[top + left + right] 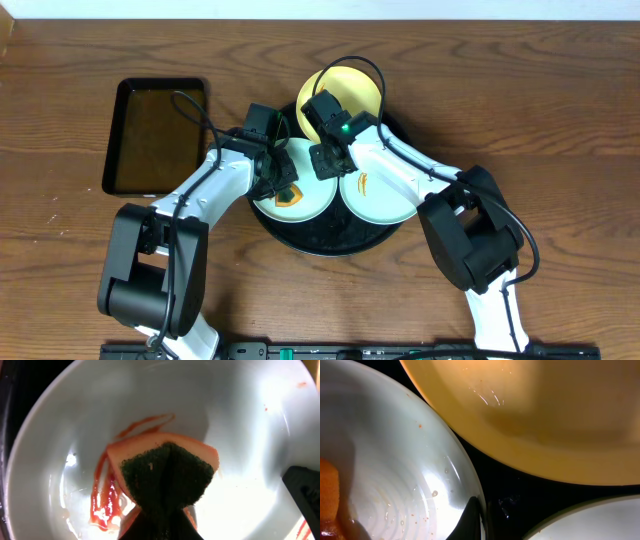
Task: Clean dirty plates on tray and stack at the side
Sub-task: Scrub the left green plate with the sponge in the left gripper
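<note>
The round black tray (330, 238) carries three dirty plates. The pale yellow plate (350, 88) lies at the back, and a mint green plate (385, 200) with an orange smear lies at the right. On the left mint green plate (312, 195) my left gripper (283, 188) is shut on an orange sponge (165, 472) with a dark green scouring face. The sponge presses into the plate beside a red sauce smear (107, 500). My right gripper (325, 163) is shut on that plate's rim (470, 485), one dark finger (472, 520) lying inside it.
A smaller rectangular black tray (155, 135) sits on the wooden table (70, 80) to the left of the round tray. The three plates nearly touch, with narrow strips of black tray (520, 495) between them. Cables loop over both arms.
</note>
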You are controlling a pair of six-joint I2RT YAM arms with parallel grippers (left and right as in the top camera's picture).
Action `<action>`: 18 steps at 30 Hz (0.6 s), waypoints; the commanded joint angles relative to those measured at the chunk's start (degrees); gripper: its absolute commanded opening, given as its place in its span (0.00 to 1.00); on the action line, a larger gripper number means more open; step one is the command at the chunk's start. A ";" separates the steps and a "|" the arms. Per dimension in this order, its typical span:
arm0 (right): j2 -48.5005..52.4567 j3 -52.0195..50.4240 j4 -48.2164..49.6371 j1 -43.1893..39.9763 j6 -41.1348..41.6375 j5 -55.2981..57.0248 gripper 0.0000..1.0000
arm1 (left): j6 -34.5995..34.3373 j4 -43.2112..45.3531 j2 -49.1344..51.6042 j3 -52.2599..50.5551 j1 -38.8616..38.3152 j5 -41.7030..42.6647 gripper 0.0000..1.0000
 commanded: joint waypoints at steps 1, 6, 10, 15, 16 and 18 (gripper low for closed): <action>1.09 -0.35 0.68 0.44 -0.26 0.37 0.01 | 0.28 0.37 -1.73 0.35 -0.17 3.43 0.08; 1.09 -0.35 0.72 0.46 -0.24 0.35 0.01 | -0.11 1.88 -3.10 0.37 -0.17 4.09 0.08; 1.09 -0.35 0.76 0.46 -0.24 0.35 0.01 | -1.88 3.15 -2.29 0.15 -0.31 4.13 0.07; 1.09 -0.35 0.72 0.46 -0.24 0.35 0.01 | -1.88 4.57 -0.50 0.13 -0.31 4.07 0.08; 1.09 -0.35 0.72 0.46 -0.24 0.35 0.01 | -1.97 5.01 -0.04 0.13 -0.31 4.11 0.08; 1.09 -0.35 0.72 0.46 -0.24 0.35 0.01 | -2.75 5.70 0.68 0.13 -0.31 4.11 0.08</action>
